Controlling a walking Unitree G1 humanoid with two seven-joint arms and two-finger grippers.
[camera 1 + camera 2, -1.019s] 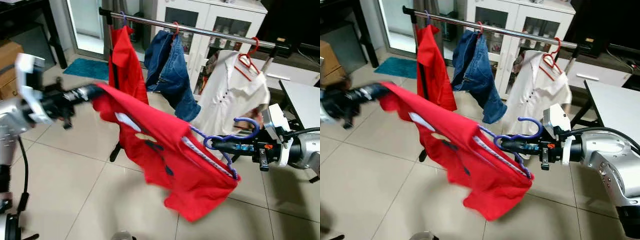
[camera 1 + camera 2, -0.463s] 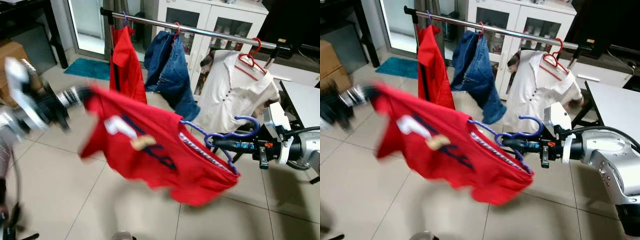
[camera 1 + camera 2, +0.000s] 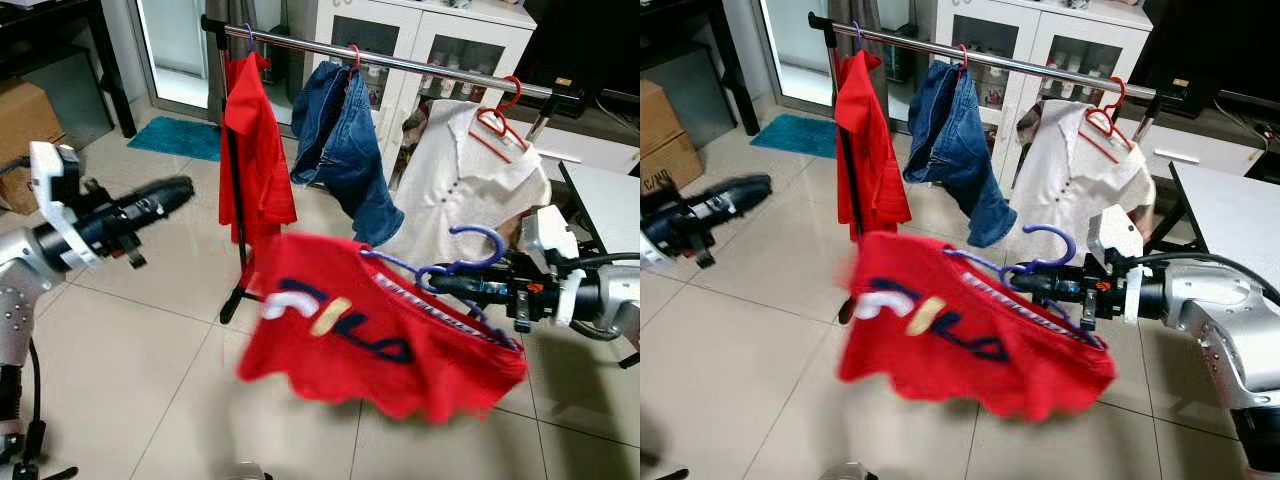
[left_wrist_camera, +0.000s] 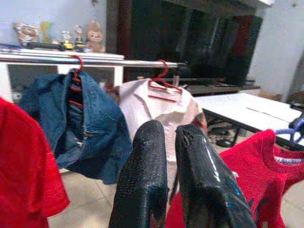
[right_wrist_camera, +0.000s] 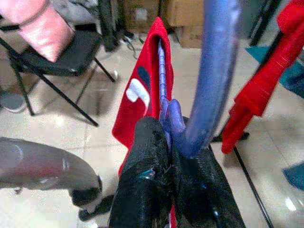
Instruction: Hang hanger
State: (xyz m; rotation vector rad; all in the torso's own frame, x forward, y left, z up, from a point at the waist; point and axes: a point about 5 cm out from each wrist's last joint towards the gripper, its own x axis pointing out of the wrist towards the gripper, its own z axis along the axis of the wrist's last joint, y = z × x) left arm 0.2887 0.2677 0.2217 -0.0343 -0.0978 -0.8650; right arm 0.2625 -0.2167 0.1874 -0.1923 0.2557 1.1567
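Note:
My right gripper point(image 3: 437, 283) is shut on the neck of a purple hanger point(image 3: 478, 241), whose hook curves up above the fingers point(image 5: 147, 156). A red shirt point(image 3: 370, 340) with white and dark lettering hangs from that hanger, blurred and swinging, below and in front of the clothes rail point(image 3: 400, 62). My left gripper point(image 3: 186, 188) is out to the left, apart from the shirt; its fingers point(image 4: 147, 175) are slightly open with nothing between them. On the rail hang a red garment point(image 3: 255, 150), a denim piece point(image 3: 340, 140) and a white shirt point(image 3: 470, 180) on a red hanger.
The rack's black upright point(image 3: 235, 230) stands between my two grippers. A cardboard box point(image 3: 25, 115) and a teal mat point(image 3: 180, 137) lie to the left. White glass-door cabinets point(image 3: 440, 40) stand behind the rail, and a white table point(image 3: 605, 200) is at the right.
My left gripper has let go of the red shirt's sleeve. The shirt has dropped and swung toward the right, now hanging from the hanger alone. The right gripper has barely moved.

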